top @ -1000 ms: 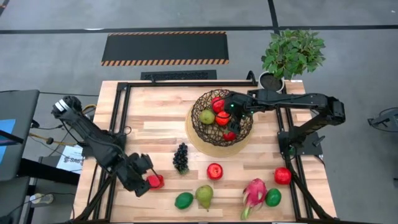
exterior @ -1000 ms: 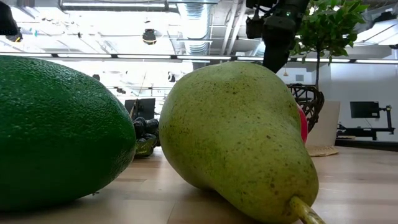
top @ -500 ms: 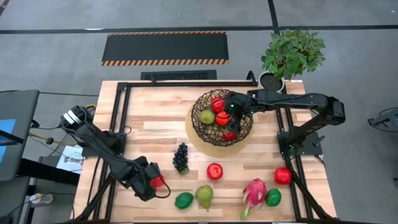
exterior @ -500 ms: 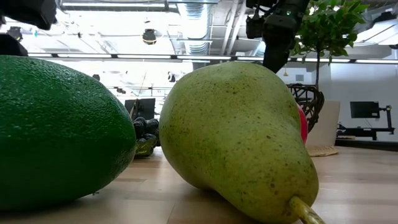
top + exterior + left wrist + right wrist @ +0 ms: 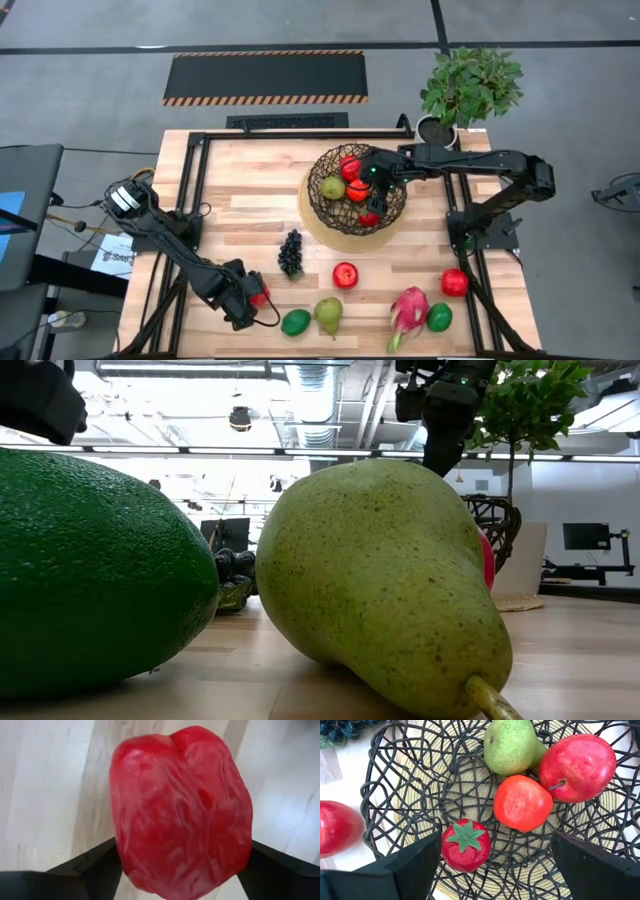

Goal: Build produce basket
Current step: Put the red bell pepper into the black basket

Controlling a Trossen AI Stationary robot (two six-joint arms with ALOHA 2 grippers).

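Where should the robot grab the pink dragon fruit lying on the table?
Probably across the narrow middle of the dragon fruit, coming straight down from above. It lies lengthwise on the table, with a lime close on one side, so the fingers should close across its width.

Light fell evenly from overhead in the high view, bright without harshness, and the counter (image 5: 250,190) carried only soft, short shadows beside the fruit. In the low view the ceiling lamps (image 5: 240,418) behind blew out to white glare, while the pear (image 5: 385,590) and the lime (image 5: 95,570), very close to the lens, loomed swollen yet showed crisp skin texture. The left wrist view was soft: the red fruit (image 5: 180,810) looked smeared and waxy, the wood behind pale and washed out. The right wrist view was sharp across the basket (image 5: 420,785), blurring at its edges.
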